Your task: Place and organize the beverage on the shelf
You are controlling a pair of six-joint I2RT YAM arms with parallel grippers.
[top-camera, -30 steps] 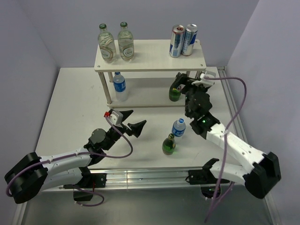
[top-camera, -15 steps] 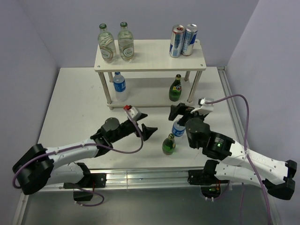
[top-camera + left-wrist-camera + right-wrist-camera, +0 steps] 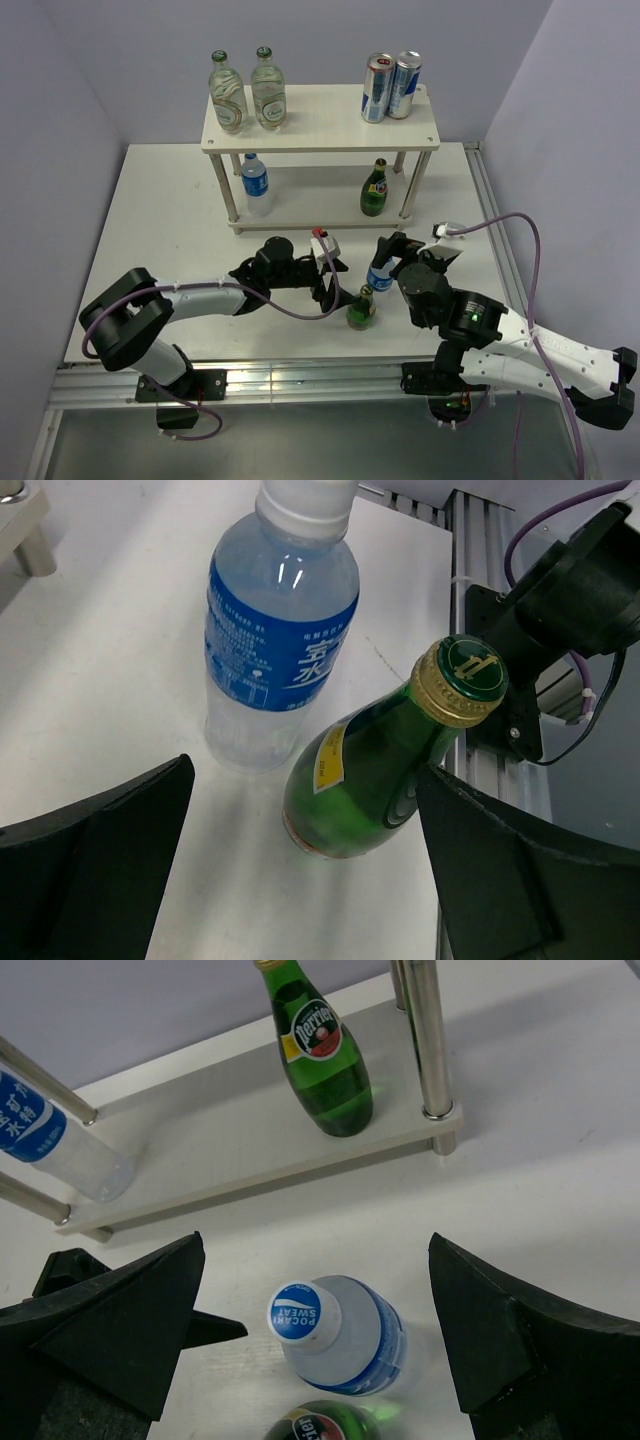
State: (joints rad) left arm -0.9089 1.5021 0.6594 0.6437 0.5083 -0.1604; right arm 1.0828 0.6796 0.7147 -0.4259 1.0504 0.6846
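Observation:
The shelf (image 3: 320, 120) stands at the back. Its top holds two clear glass bottles (image 3: 247, 92) and two cans (image 3: 391, 87). Its lower board (image 3: 230, 1150) holds a blue-label water bottle (image 3: 255, 183) and a green bottle (image 3: 374, 189), which the right wrist view also shows (image 3: 325, 1055). On the table stand a small blue-capped bottle (image 3: 380, 272) and a second green bottle (image 3: 360, 306). My left gripper (image 3: 337, 282) is open; its fingers flank that green bottle (image 3: 380, 780) without touching. My right gripper (image 3: 398, 255) is open, above the small bottle (image 3: 340, 1335).
The small bottle (image 3: 275, 650) stands close beside the green one, almost touching. The tip of a left finger (image 3: 215, 1328) shows next to the small bottle in the right wrist view. A metal rail (image 3: 300, 375) runs along the table's near edge. Walls close in the back and right.
My right gripper has drawn back from the shelf's lower tier, leaving a green bottle there, and now hovers over the small bottle. My left arm has stretched right up to the table's green bottle.

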